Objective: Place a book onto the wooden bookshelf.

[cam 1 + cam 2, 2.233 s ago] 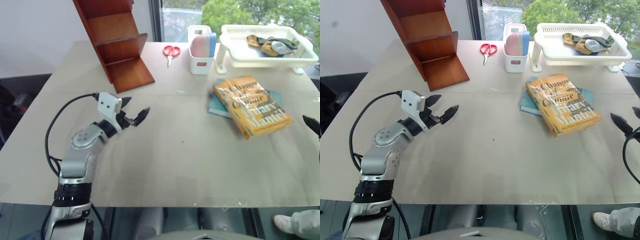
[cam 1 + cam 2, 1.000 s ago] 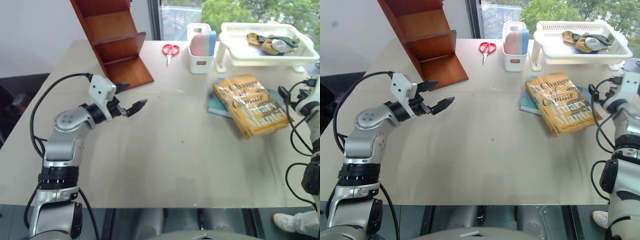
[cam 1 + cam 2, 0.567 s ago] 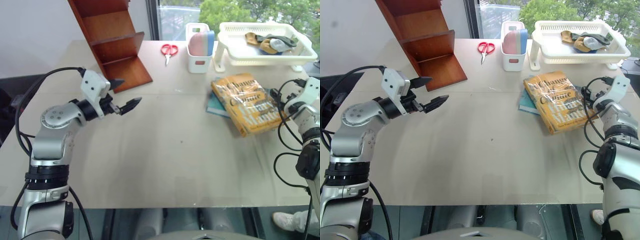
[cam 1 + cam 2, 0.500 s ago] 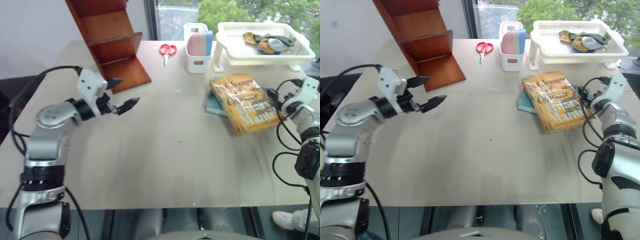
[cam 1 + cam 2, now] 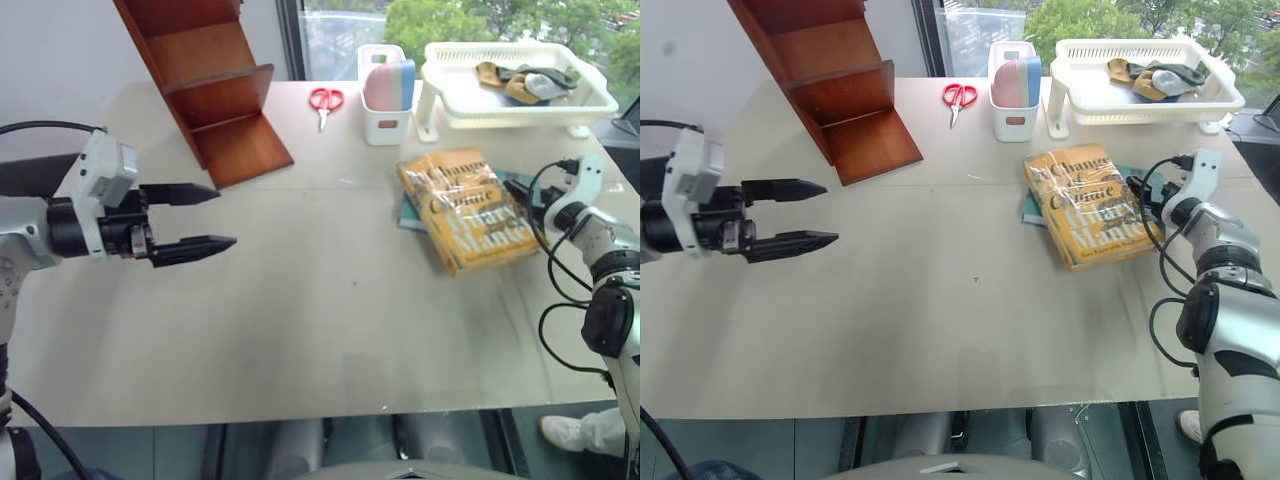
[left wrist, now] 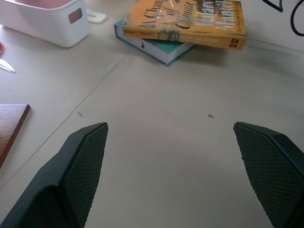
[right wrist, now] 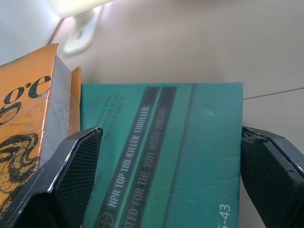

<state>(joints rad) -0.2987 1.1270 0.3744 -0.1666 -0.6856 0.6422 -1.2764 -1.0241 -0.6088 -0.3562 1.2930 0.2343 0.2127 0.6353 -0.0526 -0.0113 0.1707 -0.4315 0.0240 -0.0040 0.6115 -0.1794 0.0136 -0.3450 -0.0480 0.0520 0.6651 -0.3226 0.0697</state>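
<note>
Book first: you have the thick yellow-orange paperback lying flat, cover up, on the right half of the table, resting on top of a thinner teal book. Its long axis runs diagonally, from the end nearer the white tub toward the right front of the table, and its spine faces the open middle. The teal book pokes out from under it on the tub side and on the right-hand side.

Your right gripper sits at the book's right edge with its fingers spread wide; in its wrist view they straddle the exposed teal cover, with the orange book's edge beside one finger. You cannot tell from these views whether either finger touches a book.

Your left gripper hangs over the left side of the table, fingers spread and holding nothing, pointing across toward the books, well apart from them.

The bookshelf stands at the far left corner, its tiers stepping down to a bottom board that reaches onto the table. Between shelf and books you have a broad bare stretch of tabletop.

At the far edge, red-handled scissors lie between the shelf and the tub. The tub holds upright pink and blue items. Just beside it, the white basket holds a small heap of cloth-like things.
</note>
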